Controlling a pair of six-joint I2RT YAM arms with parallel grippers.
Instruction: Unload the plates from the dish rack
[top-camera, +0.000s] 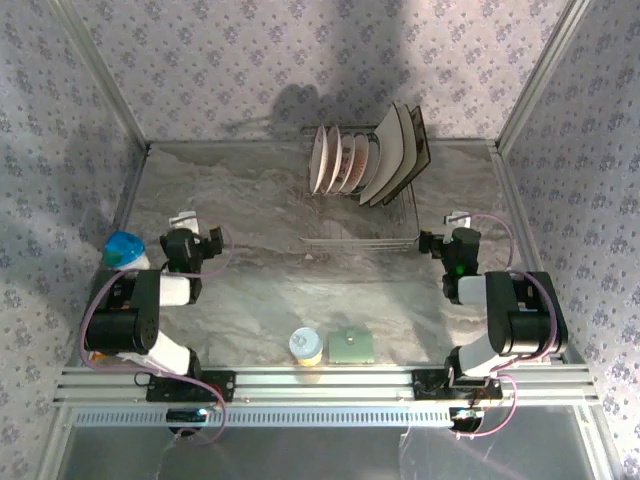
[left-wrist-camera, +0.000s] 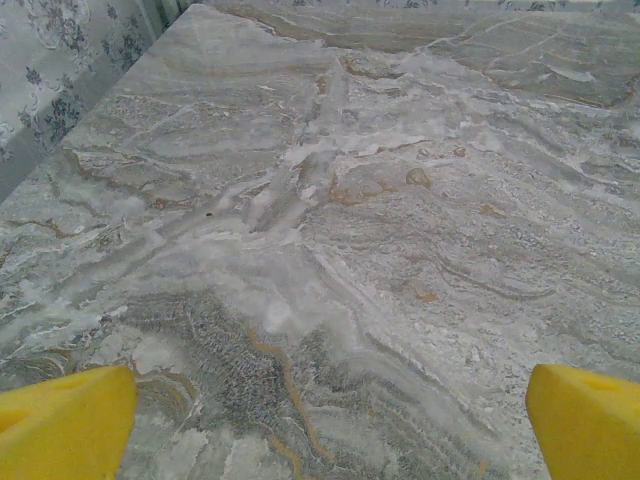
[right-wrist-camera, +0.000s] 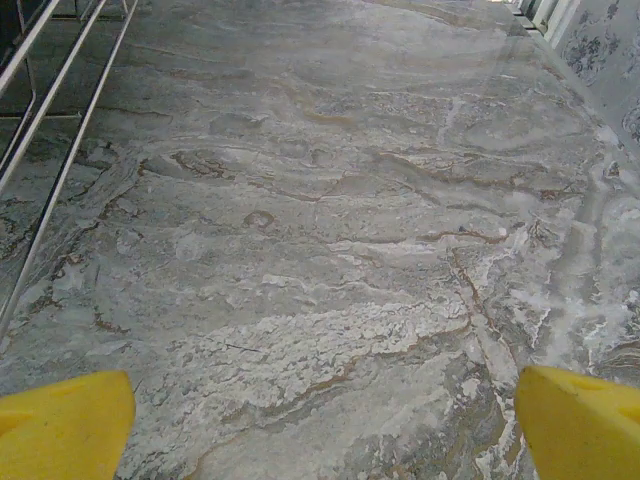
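Floral wallpaper closes in a grey marbled bench, and toward its far edge, a little right of centre, sits the one dish rack, a long wire basket running away from the arms. The plates all stand on edge in its far half, leaning to the right. On the left are the small round plates; I make out about four, though they overlap too much for a sure count. To the right of them stand two larger square cream plates, with something darker and flat propped behind them that I cannot identify. At the near edge of the bench lie one small green square pad and, just beside it on the left, one little jar with a pale lid. One blue-topped cup stands at the far left by the wall. Two arms are here. The right arm reaches forward so that the right jaws sit near the rack's near right corner; the rack's wires run along the left edge of the right wrist view. Its yellow fingertips stand wide apart over bare marble, holding nothing. The left arm is well apart from the rack, and the left jaws are spread just as wide, fingertips above bare bench, gripping nothing.
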